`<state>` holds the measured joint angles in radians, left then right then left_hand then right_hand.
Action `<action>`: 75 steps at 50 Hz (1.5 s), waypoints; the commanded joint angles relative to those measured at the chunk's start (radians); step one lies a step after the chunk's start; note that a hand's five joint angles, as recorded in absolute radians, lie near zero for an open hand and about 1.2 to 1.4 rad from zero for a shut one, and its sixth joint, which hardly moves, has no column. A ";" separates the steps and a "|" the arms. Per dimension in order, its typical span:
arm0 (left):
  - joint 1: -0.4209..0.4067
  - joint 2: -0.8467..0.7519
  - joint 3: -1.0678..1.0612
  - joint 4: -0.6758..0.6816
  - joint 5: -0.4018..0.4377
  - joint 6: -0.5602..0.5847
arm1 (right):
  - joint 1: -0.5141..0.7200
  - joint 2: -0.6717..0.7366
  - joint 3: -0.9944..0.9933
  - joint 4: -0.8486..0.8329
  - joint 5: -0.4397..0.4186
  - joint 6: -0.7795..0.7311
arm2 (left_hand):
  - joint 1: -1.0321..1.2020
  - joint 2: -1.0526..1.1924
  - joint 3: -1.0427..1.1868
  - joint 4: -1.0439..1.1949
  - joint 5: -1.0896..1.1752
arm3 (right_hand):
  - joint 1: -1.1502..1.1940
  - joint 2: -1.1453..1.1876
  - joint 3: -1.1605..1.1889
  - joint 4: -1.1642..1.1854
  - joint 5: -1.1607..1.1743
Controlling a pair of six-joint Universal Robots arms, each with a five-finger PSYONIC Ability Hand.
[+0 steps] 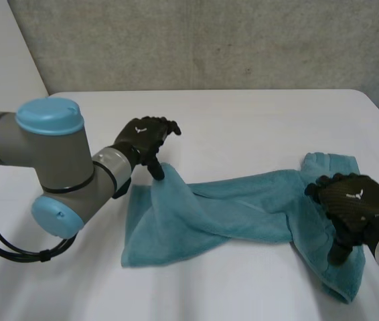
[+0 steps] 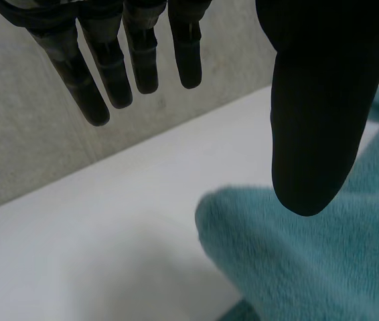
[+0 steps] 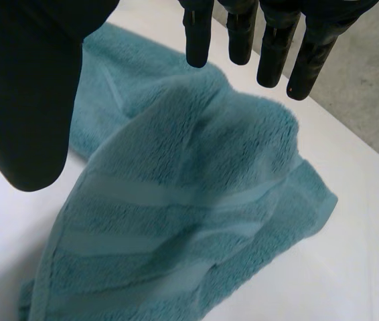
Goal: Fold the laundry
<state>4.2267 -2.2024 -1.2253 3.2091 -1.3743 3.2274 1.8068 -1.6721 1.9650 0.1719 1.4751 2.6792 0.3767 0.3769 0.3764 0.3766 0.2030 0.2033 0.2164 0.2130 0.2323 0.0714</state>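
Towel lies twisted, unfolded; left hand and right hand hover spread, empty, over its ends; you must pinch both corners next

towel: fluffy teal terry cloth | table: smooth matt white | wall: rough grey

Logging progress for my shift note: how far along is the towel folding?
Nothing looks folded yet: the teal towel lies twisted on the table. In hand: left hand open at one corner, right hand open over the other end, neither gripping. Left: grasp, spread, fold.
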 commanded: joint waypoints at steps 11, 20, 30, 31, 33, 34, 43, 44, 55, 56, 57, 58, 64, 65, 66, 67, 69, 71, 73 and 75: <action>-0.004 -0.079 0.004 -0.001 -0.005 0.080 | -0.053 0.076 0.210 -0.322 -0.067 0.030 | 0.793 0.793 0.793 0.793 0.792 | -0.019 -0.032 -0.028 -0.048 -0.061; -0.013 -0.065 -0.016 0.006 -0.011 0.081 | -0.083 0.195 0.178 -0.393 -0.073 0.191 | 1.020 1.019 1.020 1.020 1.019 | 0.105 0.092 0.095 0.076 0.062; -0.013 -0.065 -0.016 0.028 -0.014 0.094 | -0.083 0.311 0.124 -0.463 -0.064 0.217 | 1.020 1.019 1.020 1.020 1.019 | 1.018 1.005 1.008 0.989 0.975; -0.013 -0.062 -0.014 0.040 -0.016 0.095 | -0.083 0.311 0.124 -0.463 -0.064 0.217 | 1.020 1.019 1.020 1.020 1.019 | 1.021 1.008 1.011 0.992 0.978; -0.013 -0.059 -0.011 0.054 -0.017 0.097 | -0.083 0.333 0.079 -0.473 -0.061 0.206 | 1.020 1.019 1.020 1.020 1.019 | 1.193 1.180 1.183 1.164 1.150; -0.013 -0.054 -0.005 0.070 -0.026 0.097 | -0.083 0.333 0.078 -0.473 -0.061 0.206 | 1.020 1.019 1.020 1.020 1.019 | 1.193 1.180 1.183 1.164 1.150; -0.002 0.013 0.105 0.236 -0.158 0.098 | -0.070 0.279 -0.376 -0.427 -0.039 0.064 | 1.020 1.019 1.020 1.020 1.019 | 1.193 1.180 1.183 1.164 1.150; 0.002 0.035 0.136 0.277 -0.187 0.100 | -0.070 0.266 -0.491 -0.417 -0.024 0.048 | 1.020 1.019 1.020 1.020 1.019 | 1.193 1.180 1.183 1.164 1.150; 0.015 0.239 0.155 0.552 -0.312 0.101 | -0.018 0.373 -0.960 -0.404 -0.126 0.103 | 1.020 1.019 1.020 1.020 1.019 | 1.193 1.180 1.183 1.164 1.150; 0.018 0.265 0.104 0.551 -0.309 0.101 | -0.018 0.373 -0.960 -0.404 -0.127 0.103 | 1.020 1.019 1.020 1.020 1.019 | 1.193 1.180 1.183 1.164 1.150; 0.018 0.265 0.104 0.551 -0.309 0.101 | -0.015 0.377 -0.944 -0.385 -0.168 0.106 | 1.020 1.019 1.020 1.020 1.019 | 1.193 1.180 1.183 1.164 1.150; 0.022 0.286 0.049 0.548 -0.304 0.101 | -0.015 0.377 -0.943 -0.385 -0.168 0.107 | 1.020 1.019 1.020 1.020 1.019 | 1.193 1.180 1.183 1.164 1.150; 0.030 0.326 -0.196 0.480 -0.301 0.100 | -0.026 0.388 -0.818 -0.224 -0.314 0.094 | 1.020 1.019 1.020 1.020 1.019 | 1.193 1.180 1.183 1.164 1.150; 0.030 0.326 -0.197 0.480 -0.301 0.100 | -0.026 0.394 -0.792 -0.192 -0.332 0.085 | 1.020 1.019 1.020 1.020 1.019 | 1.193 1.180 1.183 1.164 1.150; 0.030 0.329 -0.251 0.451 -0.301 0.100 | -0.026 0.394 -0.792 -0.192 -0.332 0.085 | 1.020 1.019 1.020 1.020 1.019 | 1.193 1.180 1.183 1.164 1.150; 0.030 0.329 -0.252 0.451 -0.301 0.100 | -0.027 0.411 -0.761 -0.151 -0.364 0.068 | 1.020 1.019 1.020 1.020 1.019 | 1.193 1.180 1.183 1.164 1.150; 0.030 0.329 -0.360 0.396 -0.299 0.101 | -0.027 0.439 -0.736 -0.106 -0.389 0.041 | 1.020 1.019 1.020 1.020 1.019 | 1.193 1.180 1.183 1.164 1.150; 0.026 0.326 -0.408 0.373 -0.298 0.101 | -0.036 0.510 -0.707 -0.010 -0.424 -0.057 | 1.020 1.019 1.020 1.020 1.019 | 1.193 1.180 1.183 1.164 1.150; 0.021 0.319 -0.442 0.351 -0.298 0.101 | -0.047 0.547 -0.695 0.045 -0.429 -0.126 | 1.020 1.019 1.020 1.020 1.019 | 1.193 1.180 1.183 1.164 1.150; 0.015 0.305 -0.483 0.319 -0.298 0.103 | -0.059 0.584 -0.692 0.101 -0.424 -0.203 | 1.020 1.019 1.020 1.020 1.019 | 1.193 1.180 1.183 1.164 1.150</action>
<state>4.2539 -1.8736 -1.5866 3.6082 -1.6731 3.3285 1.7749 -1.2037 1.2336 0.1023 1.0737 2.6772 1.1740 1.2160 1.2165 1.2172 1.0120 0.9692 1.1783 1.1834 1.1906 0.9906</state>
